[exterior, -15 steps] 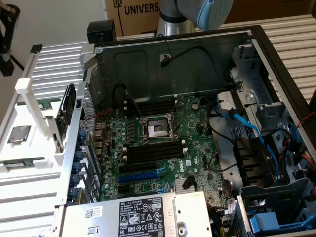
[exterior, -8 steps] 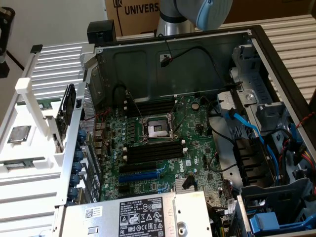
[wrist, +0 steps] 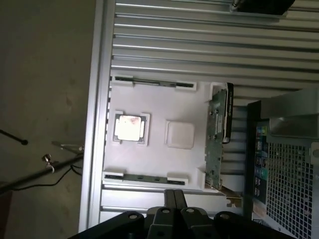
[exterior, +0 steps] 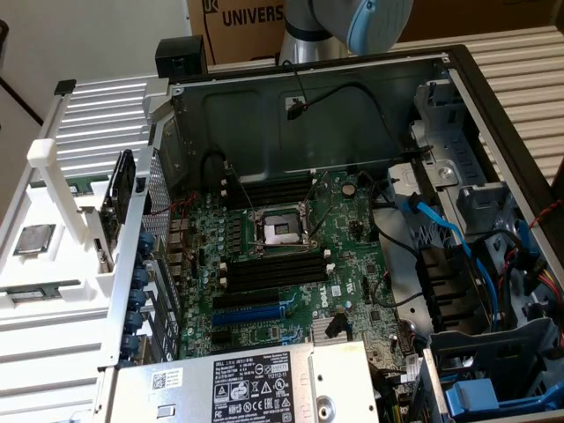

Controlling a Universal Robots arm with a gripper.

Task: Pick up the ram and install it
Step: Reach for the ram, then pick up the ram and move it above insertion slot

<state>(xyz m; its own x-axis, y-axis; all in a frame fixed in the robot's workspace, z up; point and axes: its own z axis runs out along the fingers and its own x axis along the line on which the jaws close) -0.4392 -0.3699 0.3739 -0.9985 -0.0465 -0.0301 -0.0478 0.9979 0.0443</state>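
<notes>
The pincer (wrist: 174, 195) is hanging with its fingers pressed together and gripping nothing, above the white tray (wrist: 154, 159) that is sitting on the ribbed metal surface (wrist: 199, 45). The ram (wrist: 144, 178) is lying flat along the tray's edge nearest the fingers, clipped between white holders, apart from the pincer. The square silver processor chip (wrist: 130, 128) is resting at the tray's end away from the computer case, and a circuit card (wrist: 217, 134) is standing on edge beside the open computer case (exterior: 308, 115), whose black memory slots (exterior: 273, 269) are lying bare.
</notes>
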